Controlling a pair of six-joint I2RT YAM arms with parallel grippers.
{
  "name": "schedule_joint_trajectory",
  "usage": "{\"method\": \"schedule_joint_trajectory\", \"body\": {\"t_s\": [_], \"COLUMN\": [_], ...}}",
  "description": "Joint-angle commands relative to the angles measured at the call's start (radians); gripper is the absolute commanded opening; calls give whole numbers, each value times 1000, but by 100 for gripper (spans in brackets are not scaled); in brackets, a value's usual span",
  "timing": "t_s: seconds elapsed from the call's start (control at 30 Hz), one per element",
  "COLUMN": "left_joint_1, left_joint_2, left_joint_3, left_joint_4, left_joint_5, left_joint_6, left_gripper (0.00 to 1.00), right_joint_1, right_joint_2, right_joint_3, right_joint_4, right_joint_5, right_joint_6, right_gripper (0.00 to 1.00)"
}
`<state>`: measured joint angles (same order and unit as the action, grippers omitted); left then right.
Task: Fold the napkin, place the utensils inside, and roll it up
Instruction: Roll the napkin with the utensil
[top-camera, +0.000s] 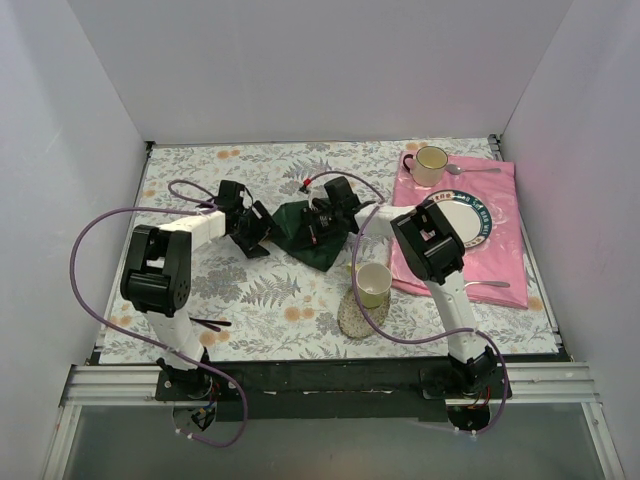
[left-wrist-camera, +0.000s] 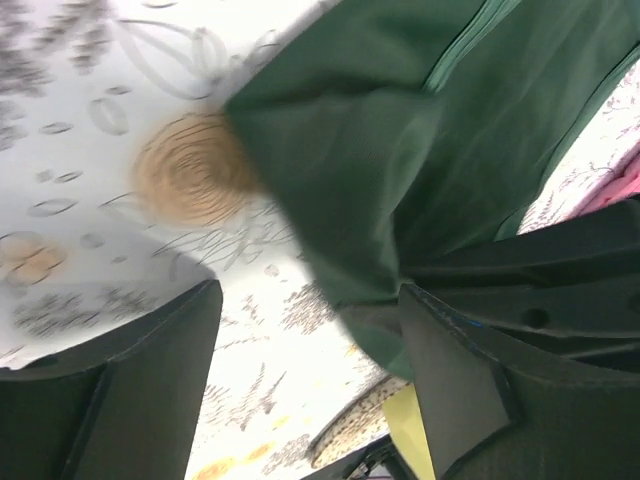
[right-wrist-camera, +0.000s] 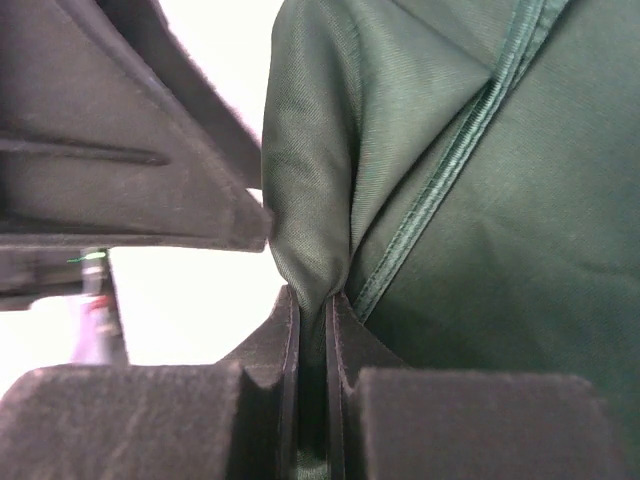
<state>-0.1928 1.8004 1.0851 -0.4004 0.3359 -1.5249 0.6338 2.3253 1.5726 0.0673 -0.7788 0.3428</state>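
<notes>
The dark green napkin (top-camera: 300, 238) lies crumpled on the floral tablecloth, mid-table. My right gripper (top-camera: 322, 226) is at its left part, shut on a pinched fold of the napkin (right-wrist-camera: 480, 200), with the cloth squeezed between the pads (right-wrist-camera: 285, 330). My left gripper (top-camera: 264, 234) is at the napkin's left edge, open. In the left wrist view the napkin (left-wrist-camera: 400, 150) hangs just beyond the open gripper (left-wrist-camera: 310, 400), with a corner by the right finger (left-wrist-camera: 460, 370). A slim dark utensil (top-camera: 205, 323) lies by the left arm's base; I cannot tell if it is the slate-blue fork.
A yellow-green cup (top-camera: 373, 285) stands on a speckled coaster (top-camera: 355, 315) just in front of the napkin. On the right a pink cloth (top-camera: 500, 255) holds a plate (top-camera: 478, 215), a mug (top-camera: 430, 163), a silver spoon (top-camera: 475, 169) and a silver fork (top-camera: 490, 285).
</notes>
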Motion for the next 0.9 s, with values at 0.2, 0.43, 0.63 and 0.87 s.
{"method": "schedule_joint_trajectory", "body": {"t_s": [0.2, 0.43, 0.63, 0.87], "left_joint_1": [-42, -45, -45, -43], "left_joint_2": [120, 122, 97, 79], "left_joint_3": [25, 24, 42, 52], "left_joint_4": [81, 15, -29, -66], "left_joint_5": [-44, -104, -100, -86], "left_joint_6": [-90, -44, -37, -61], "left_gripper": [44, 0, 0, 0], "right_joint_1": [-33, -33, 21, 148], "right_joint_2": [77, 43, -67, -210], "right_joint_3": [-125, -22, 69, 63], "right_joint_4": [318, -28, -346, -428], "right_joint_5": [-237, -110, 229, 663], "right_joint_6": [387, 149, -174, -314], "right_gripper": [1, 6, 39, 68]}}
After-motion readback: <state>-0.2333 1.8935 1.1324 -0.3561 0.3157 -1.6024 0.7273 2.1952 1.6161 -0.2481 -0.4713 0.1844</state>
